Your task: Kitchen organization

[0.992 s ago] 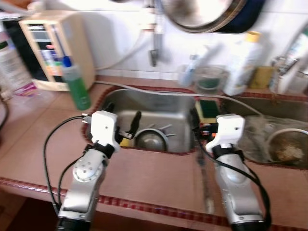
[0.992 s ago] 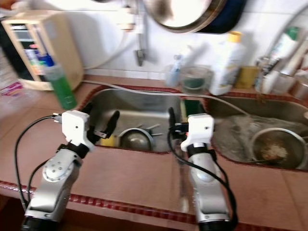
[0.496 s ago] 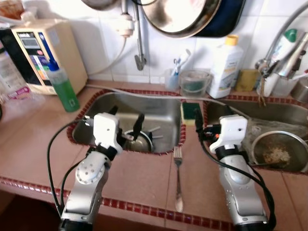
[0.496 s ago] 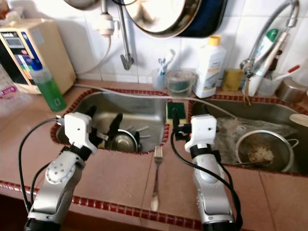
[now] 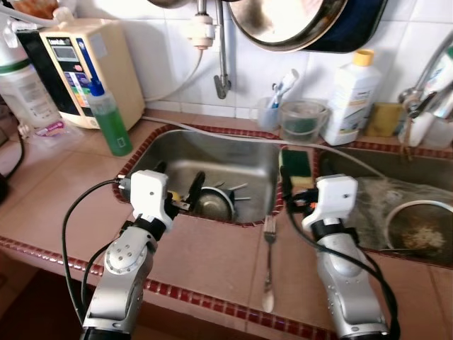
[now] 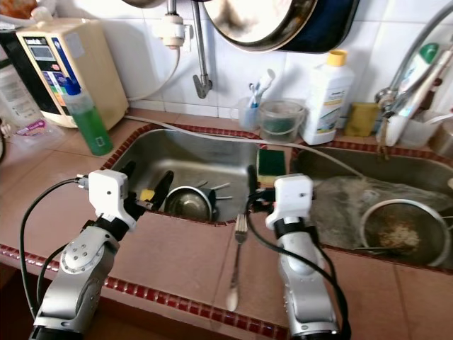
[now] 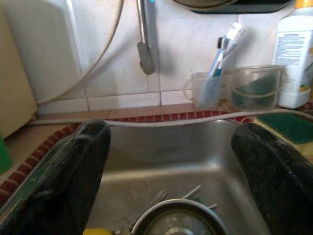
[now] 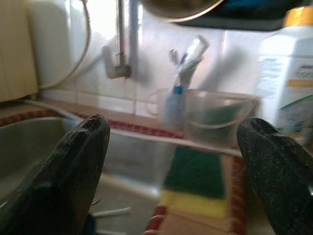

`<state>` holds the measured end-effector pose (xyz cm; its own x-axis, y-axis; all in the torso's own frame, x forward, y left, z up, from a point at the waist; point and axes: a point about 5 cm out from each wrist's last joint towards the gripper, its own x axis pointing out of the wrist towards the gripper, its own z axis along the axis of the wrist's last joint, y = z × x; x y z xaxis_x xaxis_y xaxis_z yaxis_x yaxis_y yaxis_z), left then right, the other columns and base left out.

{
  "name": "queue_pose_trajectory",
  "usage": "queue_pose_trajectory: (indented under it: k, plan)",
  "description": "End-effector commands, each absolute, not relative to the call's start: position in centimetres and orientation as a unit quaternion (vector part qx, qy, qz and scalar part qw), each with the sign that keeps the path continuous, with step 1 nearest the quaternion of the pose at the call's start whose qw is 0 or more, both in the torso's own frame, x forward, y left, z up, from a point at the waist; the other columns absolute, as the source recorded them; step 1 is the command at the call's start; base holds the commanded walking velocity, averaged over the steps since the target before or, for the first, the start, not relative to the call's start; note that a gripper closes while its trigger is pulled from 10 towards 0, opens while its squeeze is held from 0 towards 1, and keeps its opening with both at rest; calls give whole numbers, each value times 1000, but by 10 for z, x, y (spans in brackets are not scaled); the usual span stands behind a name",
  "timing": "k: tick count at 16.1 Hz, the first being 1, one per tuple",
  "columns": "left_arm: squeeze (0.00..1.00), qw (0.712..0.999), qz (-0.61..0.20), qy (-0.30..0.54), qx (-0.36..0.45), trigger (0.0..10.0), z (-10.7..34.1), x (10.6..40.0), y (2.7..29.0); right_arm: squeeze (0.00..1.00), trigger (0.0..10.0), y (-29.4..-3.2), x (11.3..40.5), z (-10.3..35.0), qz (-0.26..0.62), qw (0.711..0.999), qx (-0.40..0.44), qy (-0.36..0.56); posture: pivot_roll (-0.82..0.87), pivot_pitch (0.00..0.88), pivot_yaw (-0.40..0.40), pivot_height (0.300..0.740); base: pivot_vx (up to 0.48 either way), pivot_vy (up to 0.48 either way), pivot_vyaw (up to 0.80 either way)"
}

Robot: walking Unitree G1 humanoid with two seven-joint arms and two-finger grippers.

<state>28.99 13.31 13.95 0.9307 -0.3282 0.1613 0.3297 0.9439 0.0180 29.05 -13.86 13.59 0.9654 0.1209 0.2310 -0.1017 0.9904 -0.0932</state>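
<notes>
Both grippers stand wide apart and hold nothing. Left gripper point(image 5: 175, 190) hangs over the near rim of the sink point(image 5: 212, 159) at centre frame, above a steel bowl point(image 5: 215, 204). Right gripper point(image 6: 249, 185) hangs to the right of the fork point(image 6: 236, 261), which lies on the counter at lower centre. Since half a second ago, both arms and the camera have shifted slightly.

Terracotta-brown tiled counter point(image 5: 212, 262) with a dark red patterned border around the steel-grey sink point(image 5: 233, 159). Behind the sink, a white bottle point(image 5: 352, 95) with yellow cap; between the basins, a green-and-yellow sponge point(image 5: 297, 164); left of the sink, a green soap bottle point(image 5: 112, 126).
</notes>
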Motion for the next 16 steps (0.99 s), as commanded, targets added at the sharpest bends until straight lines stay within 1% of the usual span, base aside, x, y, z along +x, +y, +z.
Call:
queue_pose_trajectory:
  k: [1,4,14,16]
  plan:
    - [0,982,-171,-85,-1,10000,143,288,136,0,10000,-138,289,138,54,990,-39,-121,-177,27,61,740,0,0,0]
    - [0,982,-172,-81,-3,10000,143,287,136,0,10000,-138,289,137,55,991,-40,-119,-177,25,61,740,0,0,0]
    - [0,982,-175,-76,-4,10000,143,289,134,0,10000,-135,293,140,61,990,-45,-122,-173,12,54,740,-270,0,0]
    - [0,981,-176,-77,-3,10000,143,289,134,0,10000,-134,294,140,63,989,-44,-123,-172,3,55,740,0,0,0]
